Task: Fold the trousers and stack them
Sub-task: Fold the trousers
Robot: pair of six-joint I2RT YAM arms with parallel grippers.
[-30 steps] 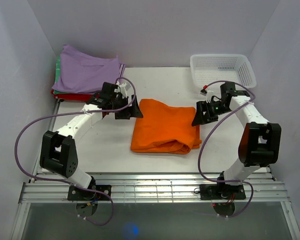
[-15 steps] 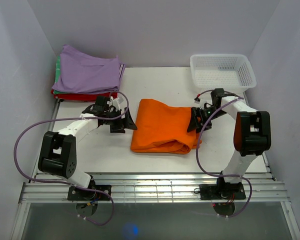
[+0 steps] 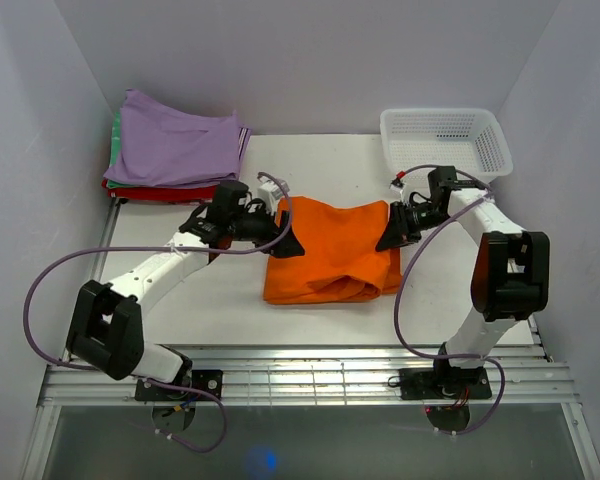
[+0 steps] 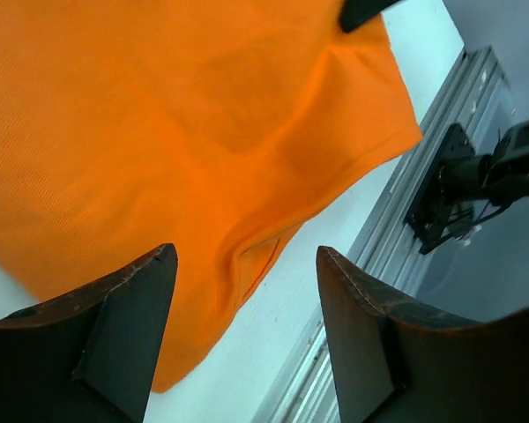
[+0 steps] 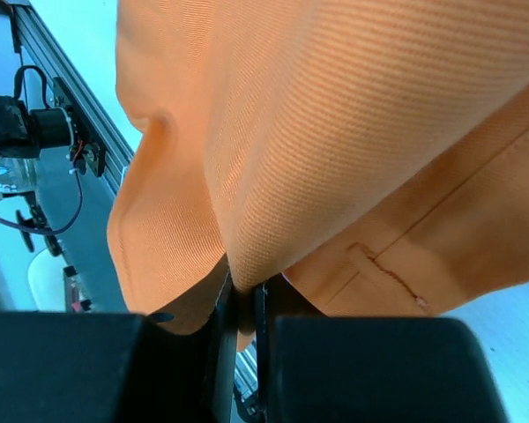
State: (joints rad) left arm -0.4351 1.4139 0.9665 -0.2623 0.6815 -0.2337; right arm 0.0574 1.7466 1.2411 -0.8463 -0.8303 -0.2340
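The orange trousers (image 3: 330, 258) lie folded in a rough square at the middle of the table. My right gripper (image 3: 390, 238) is at the middle of their right edge and is shut on a fold of the orange cloth (image 5: 335, 115). In the right wrist view the cloth is pinched between the two dark jaws of the right gripper (image 5: 242, 295). At the trousers' left edge, my left gripper (image 3: 286, 243) stands open. The left wrist view shows the left gripper (image 4: 245, 254) with its fingers (image 4: 123, 326) apart above the cloth (image 4: 176, 115), holding nothing.
A stack of folded garments, lilac (image 3: 175, 145) on top with red and green beneath, sits at the back left. At the back right stands a white basket (image 3: 445, 138). A metal rail (image 3: 310, 375) runs along the table's near edge. Walls close in both sides.
Both grippers have moved inward to the trousers. The right one has shut on the middle of the right edge. The left one has come over the left edge, its jaws a little narrower.
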